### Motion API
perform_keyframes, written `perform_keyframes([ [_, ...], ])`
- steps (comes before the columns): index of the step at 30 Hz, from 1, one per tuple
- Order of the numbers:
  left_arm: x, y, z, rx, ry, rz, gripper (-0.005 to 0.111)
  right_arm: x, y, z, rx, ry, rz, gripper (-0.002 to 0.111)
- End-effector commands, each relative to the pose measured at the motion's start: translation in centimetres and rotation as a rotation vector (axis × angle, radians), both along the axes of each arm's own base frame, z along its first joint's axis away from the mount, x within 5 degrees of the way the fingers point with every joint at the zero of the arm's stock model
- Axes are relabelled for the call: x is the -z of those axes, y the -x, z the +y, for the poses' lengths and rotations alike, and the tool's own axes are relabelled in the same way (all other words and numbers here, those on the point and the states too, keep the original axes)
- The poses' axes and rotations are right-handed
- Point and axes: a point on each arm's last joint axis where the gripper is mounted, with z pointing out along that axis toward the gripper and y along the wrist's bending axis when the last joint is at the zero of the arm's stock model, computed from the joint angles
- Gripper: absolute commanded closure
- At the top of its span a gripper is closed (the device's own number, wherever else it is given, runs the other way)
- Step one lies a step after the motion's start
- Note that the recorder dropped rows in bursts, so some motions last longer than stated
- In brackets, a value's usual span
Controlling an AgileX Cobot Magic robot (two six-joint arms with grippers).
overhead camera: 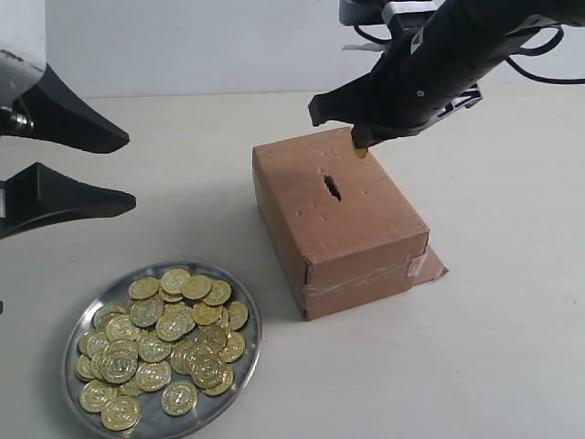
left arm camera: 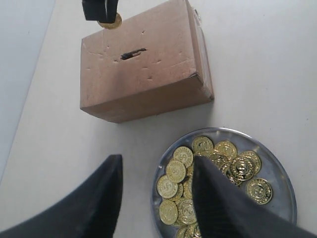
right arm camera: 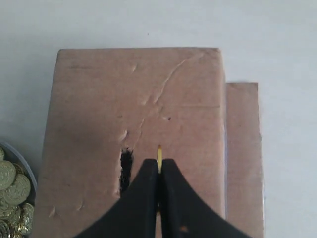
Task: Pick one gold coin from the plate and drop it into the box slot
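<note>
The brown cardboard box [overhead camera: 343,219] stands mid-table, its dark ragged slot [overhead camera: 332,187] in the top face. My right gripper [overhead camera: 359,144] hangs over the box's far end, shut on a gold coin [overhead camera: 361,151] held edge-down. In the right wrist view the coin [right arm camera: 159,153] pokes out between the fingers, just beside the slot [right arm camera: 126,166], not over it. The silver plate [overhead camera: 82,315] heaped with gold coins [overhead camera: 164,338] lies at the front left. My left gripper [overhead camera: 123,169] is open, empty, above the table left of the box and behind the plate.
A cardboard flap [overhead camera: 430,265] sticks out from the box's bottom right corner. Bare white table lies around the box and plate. In the left wrist view the plate [left arm camera: 285,186] shows partly behind one finger [left arm camera: 218,198].
</note>
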Motion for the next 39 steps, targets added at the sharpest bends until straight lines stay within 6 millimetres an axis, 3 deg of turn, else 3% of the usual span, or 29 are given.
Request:
perform_keyframes([
  [1, -0.2, 0.1, 0.1, -0.005, 0.006, -0.001, 0.062, 1.1, -0.3, 1.0, -0.017, 0.016, 0.048, 0.108],
  [9, -0.2, 0.2, 0.1, -0.005, 0.007, 0.002, 0.062, 1.7, -0.4, 2.6, -0.032, -0.007, 0.059, 0.108],
  [26, -0.2, 0.2, 0.1, -0.005, 0.007, 0.002, 0.062, 2.6, -0.5, 3.0, -0.043, -0.02, 0.088, 0.108],
  [29, -0.2, 0.2, 0.1, -0.005, 0.007, 0.002, 0.062, 2.6, -0.5, 3.0, -0.044, -0.019, 0.087, 0.099],
  [34, -0.2, 0.2, 0.1, -0.005, 0.007, 0.002, 0.062, 2.4, -0.5, 3.0, -0.044, -0.02, 0.086, 0.072],
  [36, -0.2, 0.2, 0.1, -0.007, 0.008, 0.003, 0.062, 2.0, -0.4, 2.9, -0.045, -0.026, 0.075, 0.069],
  [39, -0.3, 0.3, 0.2, -0.025, 0.023, 0.018, 0.067, 0.2, -0.1, 2.5, -0.057, -0.028, 0.017, 0.075],
])
